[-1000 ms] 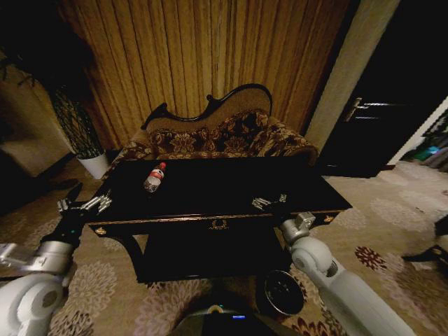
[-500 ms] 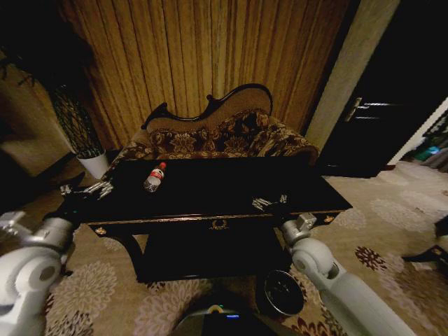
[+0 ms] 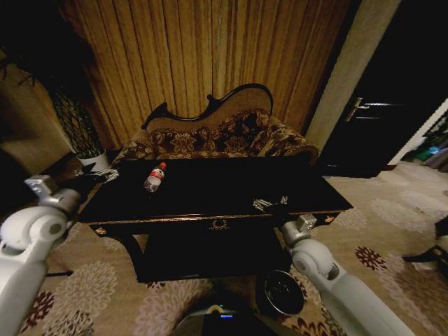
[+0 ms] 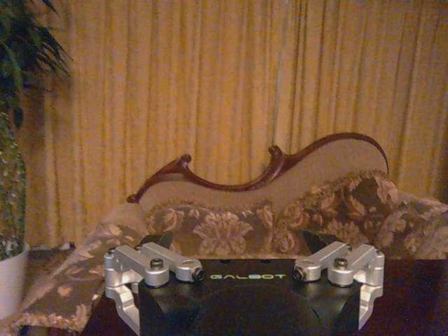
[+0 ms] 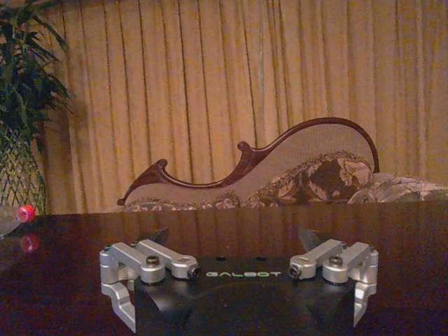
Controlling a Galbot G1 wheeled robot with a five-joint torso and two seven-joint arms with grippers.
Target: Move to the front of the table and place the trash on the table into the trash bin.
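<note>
The big shiny black table has a gold edge. 1 clear bottle with a red cap lies on its far left part. The round dark trash bin stands on the floor, near right.

Dim, warm-lit room — head view darkens and bends at edges.

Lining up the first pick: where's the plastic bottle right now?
In the head view the plastic bottle lies on its side on the black table, toward the back-left, just right of the left gripper and in front of the floral sofa.
</note>
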